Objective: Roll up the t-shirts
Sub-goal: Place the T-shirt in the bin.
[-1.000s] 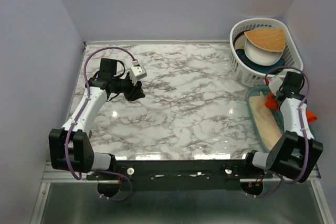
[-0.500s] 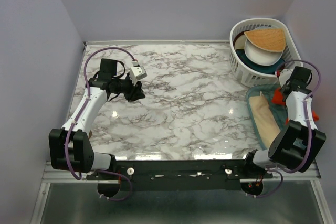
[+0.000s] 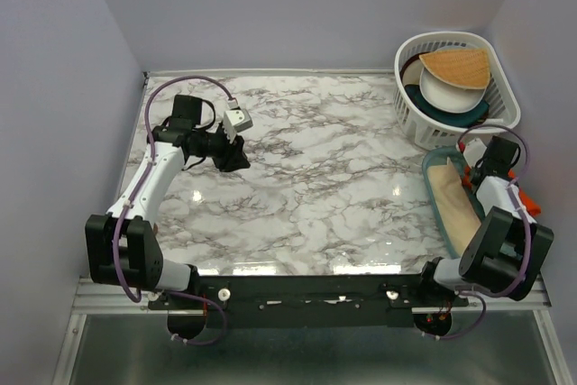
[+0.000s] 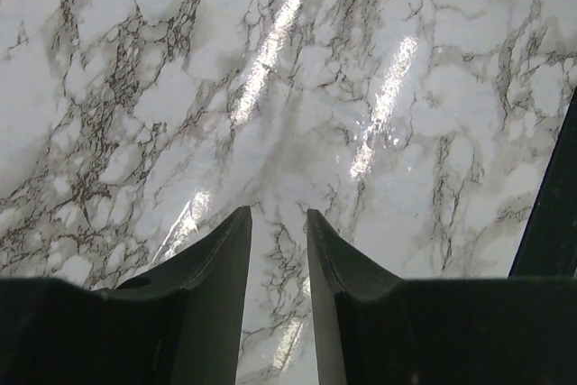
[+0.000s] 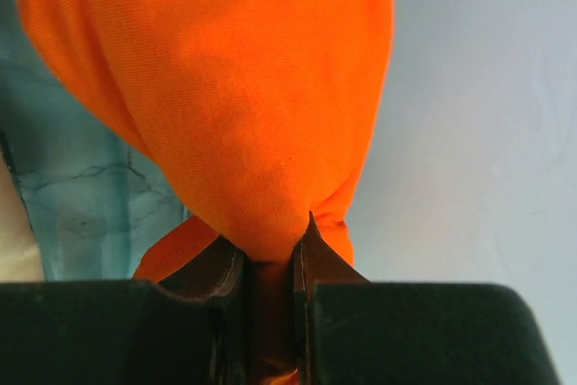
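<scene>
While the right gripper (image 5: 268,245) pinches the orange t-shirt (image 5: 225,87), the teal bin (image 3: 430,178) holds beige cloth (image 3: 453,203) (left gripper (image 4: 278,223) parted, empty).

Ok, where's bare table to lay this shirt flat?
The marble table is bare from the left gripper across to the teal tray. Crowded on the right: basket, tray, and the right gripper holding the shirt.
</scene>
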Controlling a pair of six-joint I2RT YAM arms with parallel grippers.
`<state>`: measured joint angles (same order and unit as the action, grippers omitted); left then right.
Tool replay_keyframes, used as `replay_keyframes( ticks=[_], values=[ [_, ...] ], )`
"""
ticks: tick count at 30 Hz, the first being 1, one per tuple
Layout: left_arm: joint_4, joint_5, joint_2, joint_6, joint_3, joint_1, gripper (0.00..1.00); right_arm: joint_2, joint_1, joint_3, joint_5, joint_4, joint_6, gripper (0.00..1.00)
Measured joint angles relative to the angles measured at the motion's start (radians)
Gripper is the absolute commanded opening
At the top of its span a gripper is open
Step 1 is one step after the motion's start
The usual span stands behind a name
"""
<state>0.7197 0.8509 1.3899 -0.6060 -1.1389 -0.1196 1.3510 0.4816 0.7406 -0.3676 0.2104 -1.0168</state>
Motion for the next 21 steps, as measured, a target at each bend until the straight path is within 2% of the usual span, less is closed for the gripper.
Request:
replay_keyframes(
  ticks=[5, 11, 19, 21],
  values=[
    [0.033, 0.003, 0.035, 0.001, -0.044, 0.000, 0.42, -0.018, -0.003, -0.104, 0.011, -0.092, -0.048, 0.00],
    [0.059, 0.003, 0.064, 0.002, -0.089, -0.010, 0.42, -0.057, -0.016, -0.207, 0.041, -0.093, -0.033, 0.00],
    [0.067, 0.002, 0.102, 0.032, -0.120, -0.051, 0.42, -0.080, -0.018, -0.219, 0.097, -0.047, 0.051, 0.01],
    [0.066, 0.002, 0.110, 0.042, -0.128, -0.067, 0.42, -0.074, -0.018, -0.193, 0.119, -0.002, 0.090, 0.03]
  ],
)
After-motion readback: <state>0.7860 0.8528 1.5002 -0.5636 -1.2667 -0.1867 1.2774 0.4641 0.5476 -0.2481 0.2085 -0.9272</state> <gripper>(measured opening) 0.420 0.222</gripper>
